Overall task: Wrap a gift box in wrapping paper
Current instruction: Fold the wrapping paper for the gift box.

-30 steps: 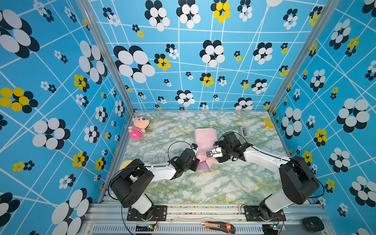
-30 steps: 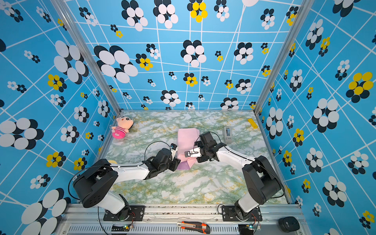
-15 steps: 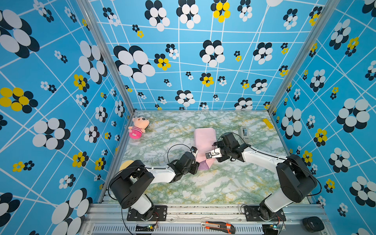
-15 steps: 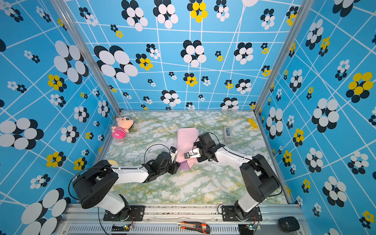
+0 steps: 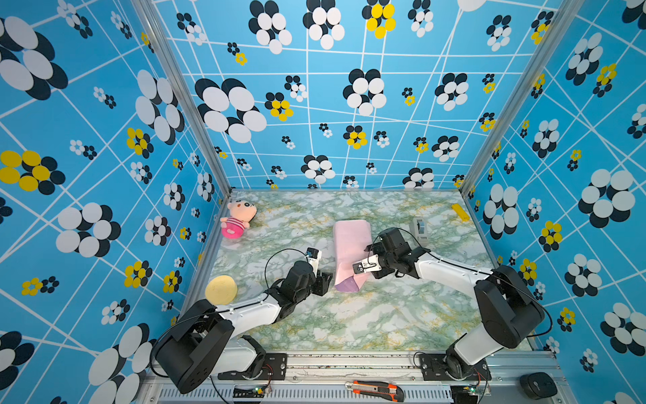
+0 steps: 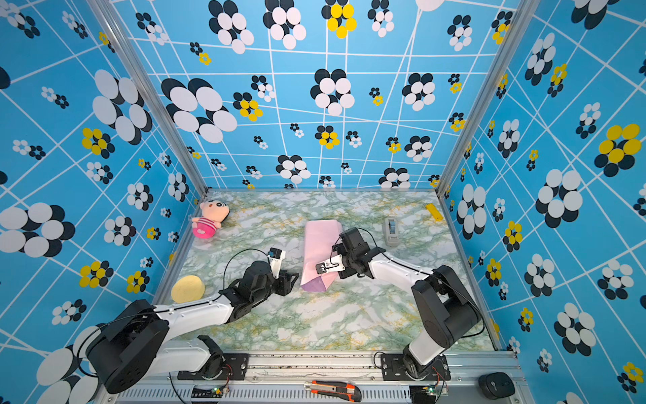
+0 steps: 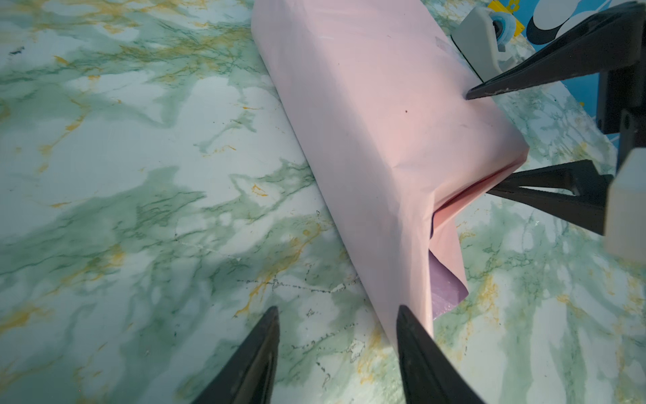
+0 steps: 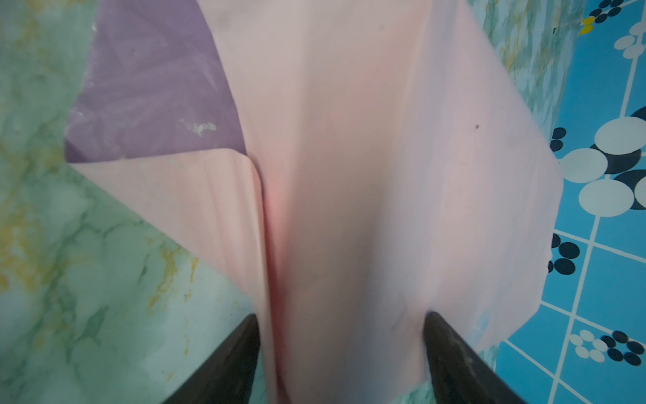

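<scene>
Wrapping paper [image 5: 351,241] rolled pink side out into a flattened tube, lying between two grippers.
Left gripper [image 7: 337,311] half open and empty, one finger just beside the tube's near end, where a lilac flap shows. Right gripper [image 8: 341,316] straddles the tube, jaws wide; whether they squeeze it is unclear. Tube's contents are hidden.

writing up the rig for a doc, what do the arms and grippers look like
The left arm and right arm share one build: white link shells between bulky black joint housings. A thin black cable loops at each wrist beside a small white block. The left gripper and right gripper have slim, tapered black fingers.
</scene>
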### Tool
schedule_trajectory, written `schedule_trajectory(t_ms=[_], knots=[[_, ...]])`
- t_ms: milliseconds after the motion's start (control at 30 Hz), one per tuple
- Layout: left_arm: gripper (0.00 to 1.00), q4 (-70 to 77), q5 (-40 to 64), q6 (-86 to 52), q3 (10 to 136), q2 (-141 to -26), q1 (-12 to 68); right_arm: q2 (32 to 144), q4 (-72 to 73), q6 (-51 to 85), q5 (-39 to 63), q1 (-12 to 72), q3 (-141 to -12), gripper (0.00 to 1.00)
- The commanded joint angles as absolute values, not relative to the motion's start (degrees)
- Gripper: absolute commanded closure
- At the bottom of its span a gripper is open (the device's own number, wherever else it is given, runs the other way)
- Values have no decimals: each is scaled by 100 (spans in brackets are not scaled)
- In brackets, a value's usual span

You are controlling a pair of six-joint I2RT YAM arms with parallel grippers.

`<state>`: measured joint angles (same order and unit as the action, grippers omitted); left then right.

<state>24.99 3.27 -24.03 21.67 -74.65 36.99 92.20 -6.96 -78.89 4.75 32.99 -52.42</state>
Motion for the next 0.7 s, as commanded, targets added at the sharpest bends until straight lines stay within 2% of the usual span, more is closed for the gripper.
schedule_trajectory(t_ms=[0,233,667], knots=[[45,3030,817,-2615,2054,-7616,3641,9398,-967,-7937,406,3357,-5160,25],[45,3876,1126,-2730,2032,-8314,3630,9409,-1037,-7945,369,3357,-5190,25],[54,4269,1403,-2623,2203,-9062,3656,9395,-1115,-7937,369,3361,-5209,26]])
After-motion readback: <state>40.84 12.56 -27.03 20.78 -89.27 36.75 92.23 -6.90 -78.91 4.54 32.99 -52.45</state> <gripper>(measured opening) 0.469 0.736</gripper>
